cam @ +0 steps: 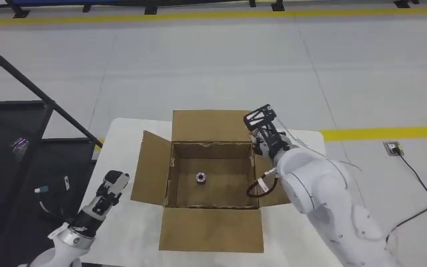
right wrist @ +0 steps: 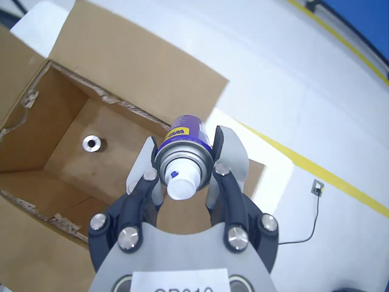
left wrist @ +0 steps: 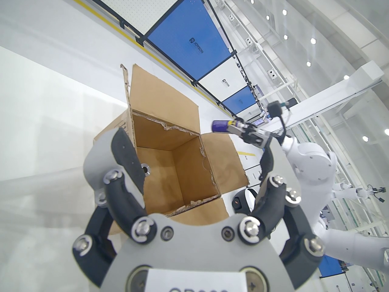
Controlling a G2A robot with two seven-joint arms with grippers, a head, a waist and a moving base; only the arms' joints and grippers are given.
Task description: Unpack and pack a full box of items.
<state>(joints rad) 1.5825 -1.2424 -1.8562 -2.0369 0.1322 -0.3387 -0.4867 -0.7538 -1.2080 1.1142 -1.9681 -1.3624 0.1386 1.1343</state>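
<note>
An open cardboard box (cam: 213,180) stands in the middle of the white table (cam: 123,143), its flaps spread outward. One small metal ring (cam: 199,177) lies on its floor, also seen as the metal ring (right wrist: 91,143). My right gripper (right wrist: 185,142) is shut on a purple spray can (right wrist: 188,136) with a white cap, held above the box's far right corner. In the left wrist view the spray can (left wrist: 222,126) hangs level over that corner. My left gripper (left wrist: 197,165) is open with nothing in it, high above the table to the left of the box (left wrist: 170,144).
A black frame (cam: 27,127) stands off the table's left side. A floor socket with a cable (cam: 393,148) and a yellow floor line (cam: 373,133) lie to the right. Bare tabletop shows left of the box and at the front left.
</note>
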